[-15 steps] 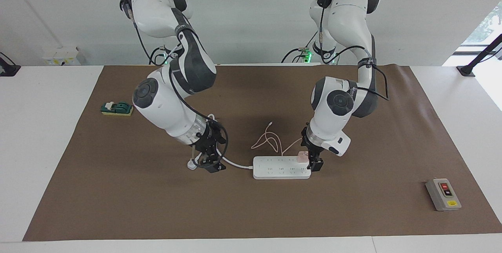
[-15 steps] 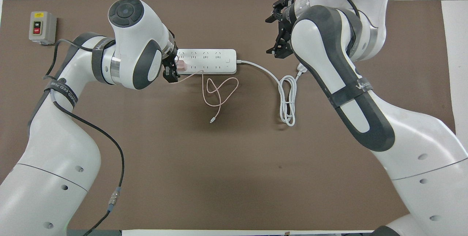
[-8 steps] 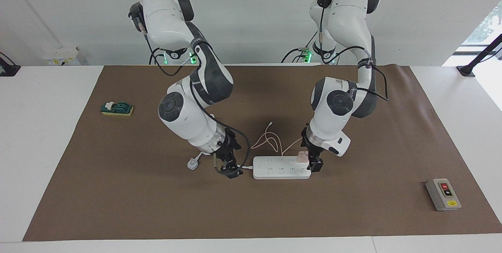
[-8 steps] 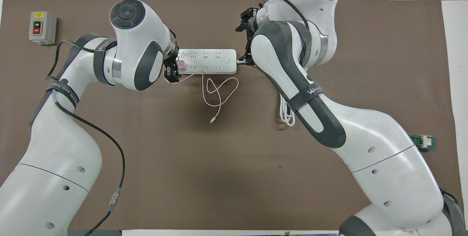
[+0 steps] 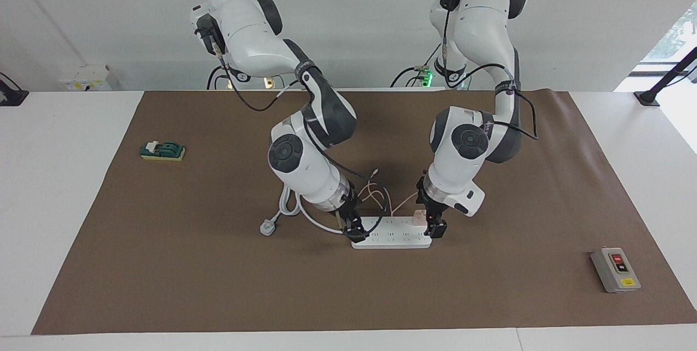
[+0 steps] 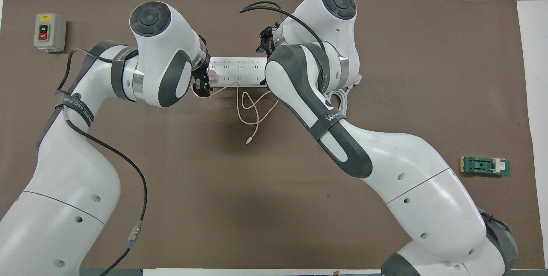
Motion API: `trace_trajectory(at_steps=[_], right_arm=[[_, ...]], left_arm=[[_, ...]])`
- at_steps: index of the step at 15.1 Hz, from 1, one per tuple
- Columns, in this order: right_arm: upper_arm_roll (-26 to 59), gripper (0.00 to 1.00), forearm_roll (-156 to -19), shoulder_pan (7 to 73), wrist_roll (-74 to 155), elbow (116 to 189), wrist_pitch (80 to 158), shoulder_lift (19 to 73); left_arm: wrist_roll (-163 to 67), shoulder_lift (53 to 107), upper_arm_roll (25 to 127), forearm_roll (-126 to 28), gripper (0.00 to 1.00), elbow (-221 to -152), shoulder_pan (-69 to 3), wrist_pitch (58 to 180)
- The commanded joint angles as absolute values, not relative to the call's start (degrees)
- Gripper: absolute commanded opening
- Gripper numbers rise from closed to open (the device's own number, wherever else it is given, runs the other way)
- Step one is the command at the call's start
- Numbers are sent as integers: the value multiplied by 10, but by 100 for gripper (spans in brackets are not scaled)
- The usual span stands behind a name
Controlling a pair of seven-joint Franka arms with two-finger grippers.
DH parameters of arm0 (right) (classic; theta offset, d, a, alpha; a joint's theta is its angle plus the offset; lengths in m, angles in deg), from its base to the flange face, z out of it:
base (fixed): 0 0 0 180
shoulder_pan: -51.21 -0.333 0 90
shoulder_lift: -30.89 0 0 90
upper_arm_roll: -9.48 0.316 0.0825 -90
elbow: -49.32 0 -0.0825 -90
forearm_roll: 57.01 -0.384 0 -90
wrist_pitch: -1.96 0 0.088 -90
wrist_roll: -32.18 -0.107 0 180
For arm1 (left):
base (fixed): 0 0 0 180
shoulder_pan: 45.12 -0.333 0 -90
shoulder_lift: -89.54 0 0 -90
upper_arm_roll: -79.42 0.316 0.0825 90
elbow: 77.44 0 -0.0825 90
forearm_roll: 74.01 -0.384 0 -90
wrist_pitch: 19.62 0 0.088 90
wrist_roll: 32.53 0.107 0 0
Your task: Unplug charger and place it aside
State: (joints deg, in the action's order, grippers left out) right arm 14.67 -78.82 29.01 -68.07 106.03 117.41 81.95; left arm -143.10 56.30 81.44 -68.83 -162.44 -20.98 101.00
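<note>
The pale pink charger is plugged into the white power strip at its end toward the left arm; it also shows in the overhead view. Its thin pink cable loops on the mat nearer to the robots. My left gripper is down at the charger with a finger on either side of it, still open. My right gripper is low at the strip's other end, where the white cord leaves it; in the overhead view my arm mostly covers it.
The strip's thick white cord and plug lie toward the right arm's end. A grey switch box sits near the left arm's end, farther from the robots. A green switch block sits at the right arm's end.
My right arm has swung from over the white plug toward the strip and come down at its cord end. My left gripper has stayed at the charger, which is still plugged in.
</note>
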Motion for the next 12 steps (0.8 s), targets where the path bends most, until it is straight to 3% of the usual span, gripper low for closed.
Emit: trace_trajectory(at_steps=[1, 12], right_arm=[[146, 98, -808, 291, -690, 1050, 1186, 835], [146, 98, -825, 285, -690, 1094, 1255, 837]], left_arm=[[-1431, 590, 825, -686, 100, -1666, -200, 1034], [-1431, 595, 825, -686, 100, -1686, -200, 1050]])
